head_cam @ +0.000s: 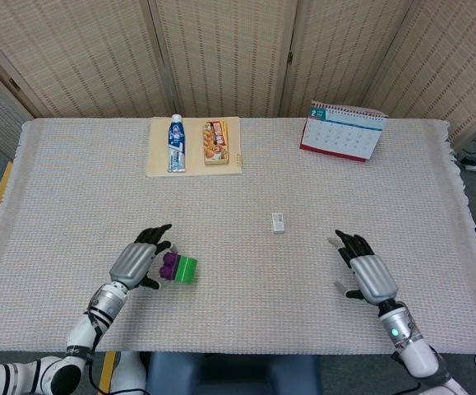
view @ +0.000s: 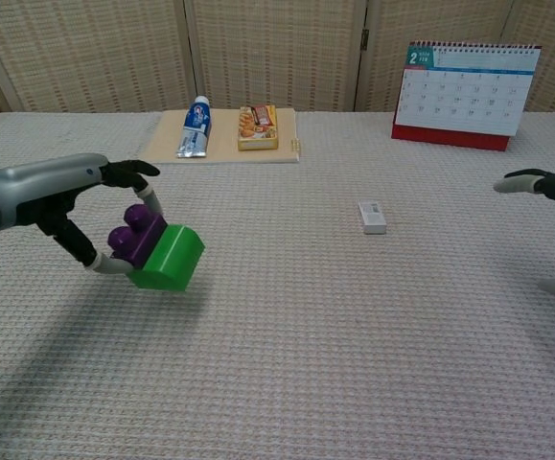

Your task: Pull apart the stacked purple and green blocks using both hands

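Note:
The purple block [head_cam: 169, 265] and the green block [head_cam: 187, 269] are joined, held in the air on their side left of the table's middle. My left hand [head_cam: 139, 262] grips the purple end [view: 131, 236] between thumb and fingers, with the green block [view: 168, 257] sticking out to the right. The pair is lifted off the cloth. My right hand [head_cam: 367, 273] hovers far to the right with fingers spread and nothing in it; only its fingertips [view: 543, 182] show at the chest view's edge.
A small white eraser-like box [head_cam: 279, 222] lies mid-table. At the back, a tan board [head_cam: 194, 169] carries a toothpaste tube [head_cam: 177, 143] and a snack box [head_cam: 215, 142]. A desk calendar [head_cam: 342, 130] stands back right.

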{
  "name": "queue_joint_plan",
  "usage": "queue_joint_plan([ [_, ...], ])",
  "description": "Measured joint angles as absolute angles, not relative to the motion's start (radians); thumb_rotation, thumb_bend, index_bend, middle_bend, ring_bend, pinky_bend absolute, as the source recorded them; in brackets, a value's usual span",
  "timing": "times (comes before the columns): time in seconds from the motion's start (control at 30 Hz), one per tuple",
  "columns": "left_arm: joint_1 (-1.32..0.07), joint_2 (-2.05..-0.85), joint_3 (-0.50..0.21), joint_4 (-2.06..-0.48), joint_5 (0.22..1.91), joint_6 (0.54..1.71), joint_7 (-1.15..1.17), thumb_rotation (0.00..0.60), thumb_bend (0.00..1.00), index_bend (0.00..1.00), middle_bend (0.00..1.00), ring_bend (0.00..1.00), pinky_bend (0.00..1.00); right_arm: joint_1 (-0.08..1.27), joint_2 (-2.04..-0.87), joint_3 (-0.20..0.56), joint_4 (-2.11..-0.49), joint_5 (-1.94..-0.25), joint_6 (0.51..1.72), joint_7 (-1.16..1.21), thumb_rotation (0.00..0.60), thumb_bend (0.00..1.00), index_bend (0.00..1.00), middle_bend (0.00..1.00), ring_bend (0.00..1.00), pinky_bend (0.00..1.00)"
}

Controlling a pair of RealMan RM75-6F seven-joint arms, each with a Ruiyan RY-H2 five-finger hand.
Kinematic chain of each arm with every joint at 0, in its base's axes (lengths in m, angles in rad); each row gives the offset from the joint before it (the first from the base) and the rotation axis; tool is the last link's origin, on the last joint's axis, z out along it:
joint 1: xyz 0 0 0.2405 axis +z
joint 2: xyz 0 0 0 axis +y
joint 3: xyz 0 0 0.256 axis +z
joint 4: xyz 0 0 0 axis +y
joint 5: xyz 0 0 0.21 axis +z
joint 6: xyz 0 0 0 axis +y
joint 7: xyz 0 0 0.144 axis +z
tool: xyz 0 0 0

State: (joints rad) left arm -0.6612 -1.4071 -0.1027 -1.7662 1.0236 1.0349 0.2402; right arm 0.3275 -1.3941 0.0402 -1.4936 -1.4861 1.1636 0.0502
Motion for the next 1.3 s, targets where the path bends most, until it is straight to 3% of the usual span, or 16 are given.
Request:
queue_joint_plan([
  [0.47,-0.707,-1.351,-0.198,-1.866,0.853,1.002,0.256,0.6,0.36,0.62,0.06,0.0,0.07,0.488,-1.665,0.053,-1.271,-1.63,1.151,0.867,0.6,0.35,0.0,0.0,0.0,0.0],
  [0.77,-0.774,-1.342,-0.271,-1.943,0.701,1.082,0.371,0.6,0.37,0.62,0.06,0.0,0.07,0.592,-1.793,0.137,-1.198,-1.592,1.124,0.915,0.6,0.35,0.0,0.0,0.0,0.0],
  [1.3,-0.831,-1.304,-0.335,-2.015,0.525,1.132,0.393,0.6,0.37,0.62,0.08,0.0,0.07,0.686,-1.995,0.167,-0.971,-1.562,1.12,1.134,0.6,0.35,0.0,0.0,0.0,0.0],
])
